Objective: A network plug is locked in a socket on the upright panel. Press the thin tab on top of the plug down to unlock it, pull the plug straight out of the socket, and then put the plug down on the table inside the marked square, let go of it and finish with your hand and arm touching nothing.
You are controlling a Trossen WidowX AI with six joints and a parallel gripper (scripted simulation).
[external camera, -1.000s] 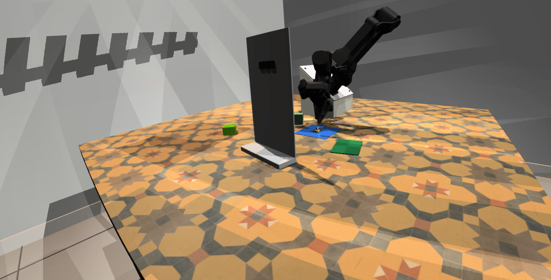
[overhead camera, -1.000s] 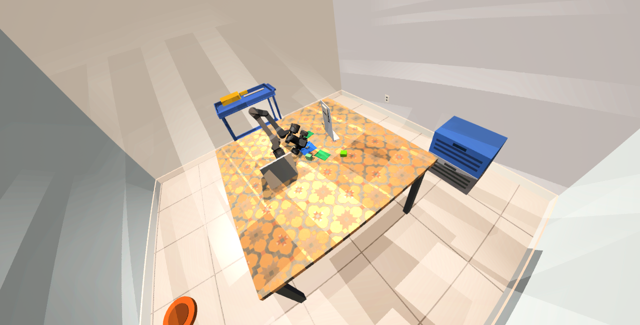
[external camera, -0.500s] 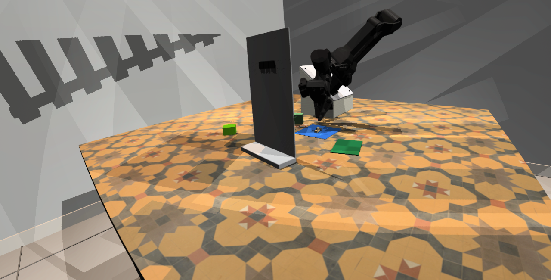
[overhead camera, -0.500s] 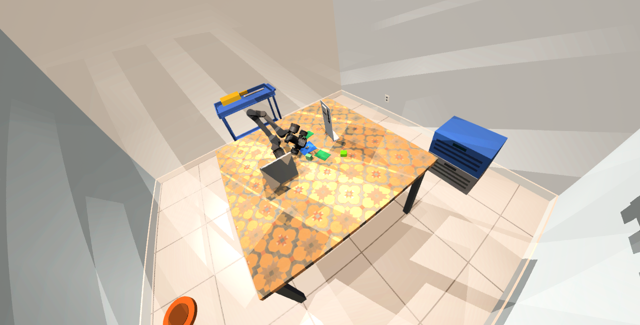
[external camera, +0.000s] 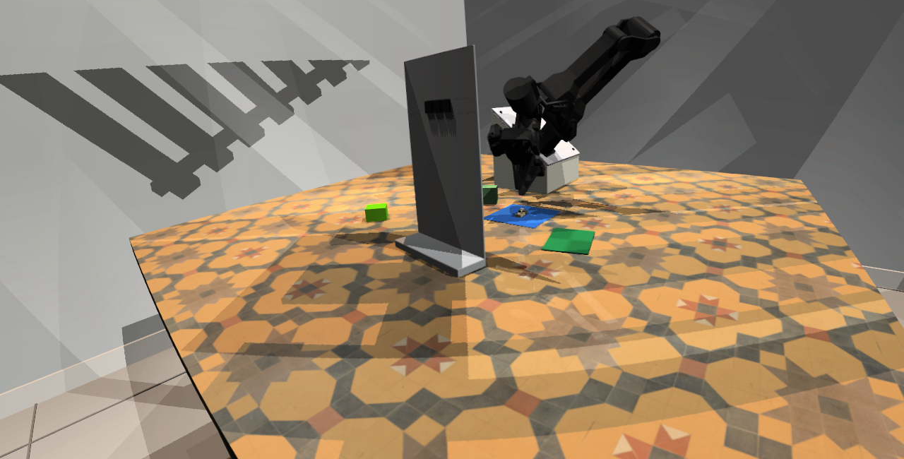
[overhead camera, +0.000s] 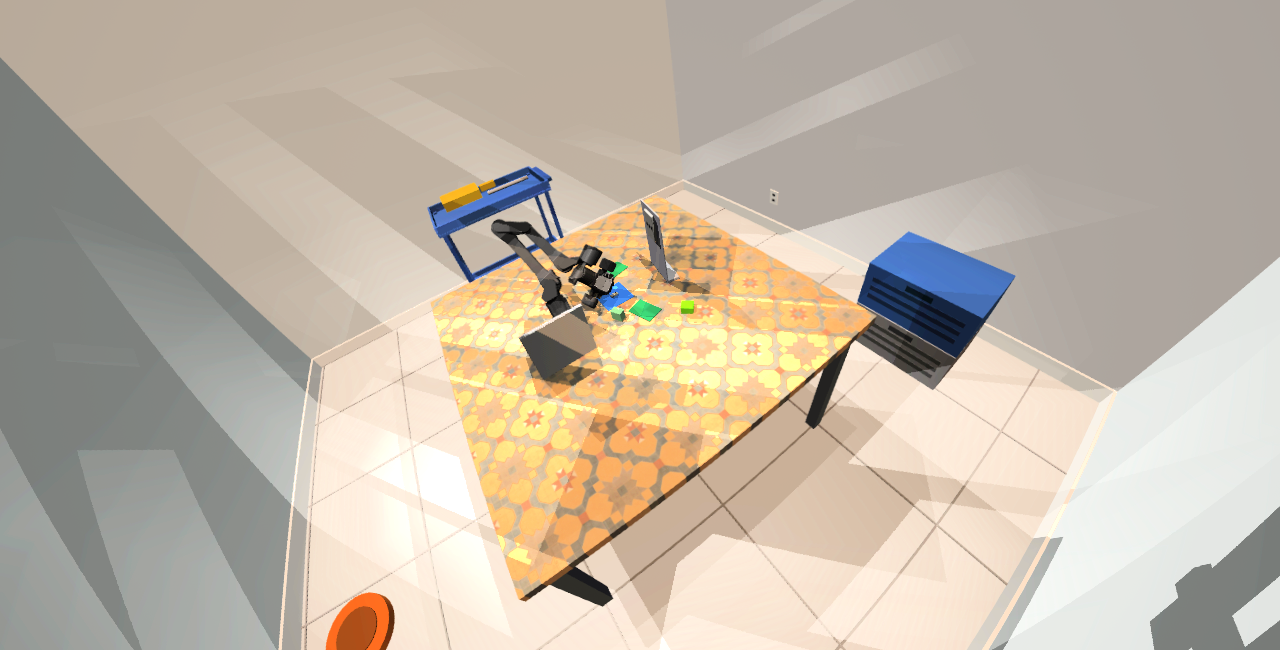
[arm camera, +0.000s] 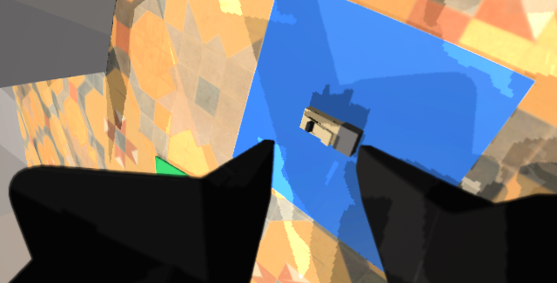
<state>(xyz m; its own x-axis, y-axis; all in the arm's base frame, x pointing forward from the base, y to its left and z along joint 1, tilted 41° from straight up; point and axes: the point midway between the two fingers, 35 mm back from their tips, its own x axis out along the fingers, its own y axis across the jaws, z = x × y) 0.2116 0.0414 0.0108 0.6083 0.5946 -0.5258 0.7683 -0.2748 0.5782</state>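
The plug (external camera: 520, 212) (arm camera: 324, 133), small and cream with a grey end, lies on the blue square (external camera: 542, 217) (arm camera: 413, 122) (overhead camera: 622, 292), inside its edges. My gripper (external camera: 522, 192) (arm camera: 316, 153) is open and empty. Its fingertips are a little above the plug, with a visible gap in the exterior view. In the wrist view the plug shows beyond and between the tips. The upright panel (overhead camera: 656, 243) (external camera: 442, 171) stands apart from the gripper. Its socket shows dark and slotted near the top in the exterior view.
A green pad (external camera: 568, 241) (overhead camera: 619, 269) and another green pad (overhead camera: 645, 310) flank the blue square. A bright green block (overhead camera: 687, 307) (external camera: 376, 212) and a duller green block (overhead camera: 617, 314) (external camera: 489, 194) stand nearby. A sloped grey box (overhead camera: 559, 343) (external camera: 562, 167) stands beside the arm.
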